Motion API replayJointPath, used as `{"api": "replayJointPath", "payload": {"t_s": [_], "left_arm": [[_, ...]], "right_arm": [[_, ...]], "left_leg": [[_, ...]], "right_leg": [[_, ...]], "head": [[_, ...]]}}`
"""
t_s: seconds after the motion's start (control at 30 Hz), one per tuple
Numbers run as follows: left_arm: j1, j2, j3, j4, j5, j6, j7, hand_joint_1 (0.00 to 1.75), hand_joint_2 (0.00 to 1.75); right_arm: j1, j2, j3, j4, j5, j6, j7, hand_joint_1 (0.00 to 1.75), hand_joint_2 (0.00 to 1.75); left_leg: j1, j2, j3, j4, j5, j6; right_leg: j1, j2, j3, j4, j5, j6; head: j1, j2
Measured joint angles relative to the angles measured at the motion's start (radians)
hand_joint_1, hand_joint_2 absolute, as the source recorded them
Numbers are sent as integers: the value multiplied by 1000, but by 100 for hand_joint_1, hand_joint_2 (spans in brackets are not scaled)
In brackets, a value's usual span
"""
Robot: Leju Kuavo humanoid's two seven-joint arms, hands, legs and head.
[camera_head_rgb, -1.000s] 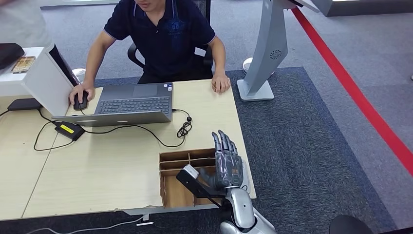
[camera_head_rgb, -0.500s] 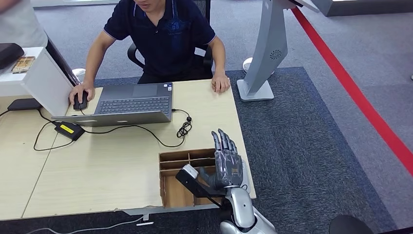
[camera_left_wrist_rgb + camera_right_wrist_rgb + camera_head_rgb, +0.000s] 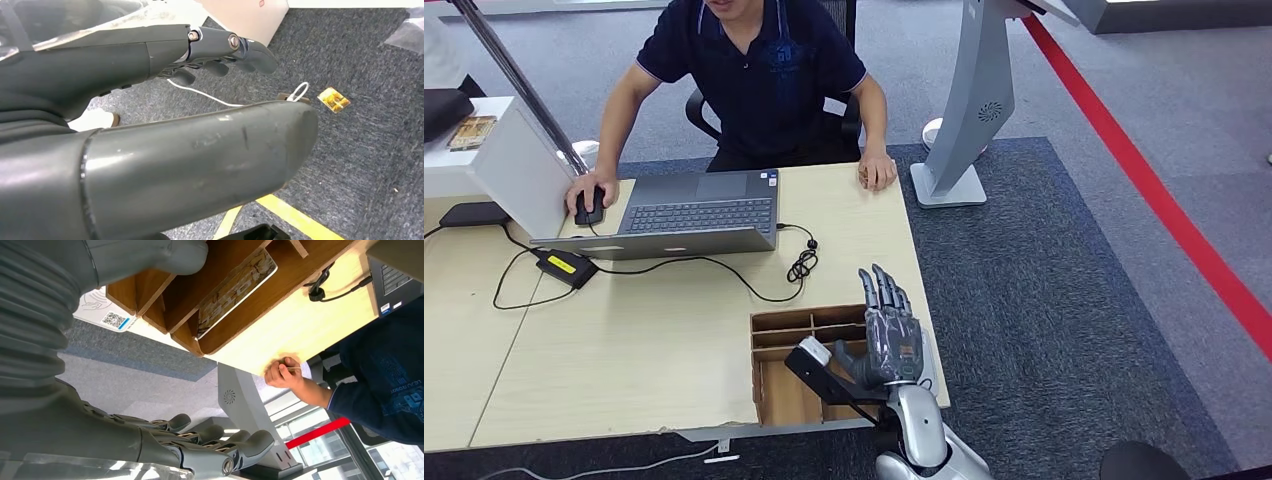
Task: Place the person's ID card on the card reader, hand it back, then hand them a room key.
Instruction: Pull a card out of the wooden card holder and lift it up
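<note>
My right hand (image 3: 889, 340) has its fingers (image 3: 882, 290) straight, spread and holding nothing, hovering over the wooden tray (image 3: 769, 325) at the near right corner of the surface (image 3: 654, 340). In the right wrist view a patterned card (image 3: 235, 290), which I take for the room key, stands on edge in one tray compartment, just beneath the thumb (image 3: 150, 257); its long axis runs along the divider. My left hand (image 3: 150, 125) hangs over the carpet, empty, fingers loosely extended. The right is clearly nearer. The seated person's hand (image 3: 877, 172) rests on the far edge.
</note>
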Motion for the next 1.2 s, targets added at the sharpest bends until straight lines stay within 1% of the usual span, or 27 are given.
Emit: {"api": "replayJointPath", "payload": {"t_s": [0.17,0.4,0.5,0.67,0.87,1.0,1.13,1.2], "left_arm": [[0,-1,3,0,-1,-1,-2,0,0],[0,-1,9,0,-7,8,-44,0,0],[-1,-1,18,0,24,-23,-44,0,0],[-1,2,52,0,113,-122,-58,0,0],[3,26,120,0,226,-235,-88,0,0],[15,63,171,0,314,-330,-107,0,0],[35,104,232,0,422,-439,-96,0,0],[48,126,266,-1,476,-493,-89,0,0]], "right_arm": [[0,0,0,0,0,0,0,21,175],[-10,0,0,0,-3,-7,-3,20,175],[-13,2,0,1,-6,-7,-7,21,175],[-15,8,1,4,-8,-5,-18,24,175],[-9,12,3,9,-12,-7,-27,26,175],[-9,15,9,12,-27,-3,-40,30,175],[-11,23,18,21,-51,5,-61,41,175],[-12,26,27,27,-64,8,-73,44,175]], "left_leg": [[0,0,0,0,0,0],[0,0,0,0,0,0],[0,0,0,0,0,0],[0,0,0,0,0,0],[0,0,0,0,0,0],[1,0,-1,0,0,0],[2,0,-1,0,0,0],[2,0,-1,0,0,0]], "right_leg": [[0,0,0,0,0,0],[0,0,0,0,0,0],[0,0,0,0,0,0],[0,0,0,0,0,0],[0,0,0,0,0,0],[1,0,0,0,0,0],[2,0,0,0,0,-1],[2,0,0,0,-1,-1]], "head": [[0,0],[0,0],[0,0],[0,0],[0,0],[0,0],[0,0],[0,0]]}}
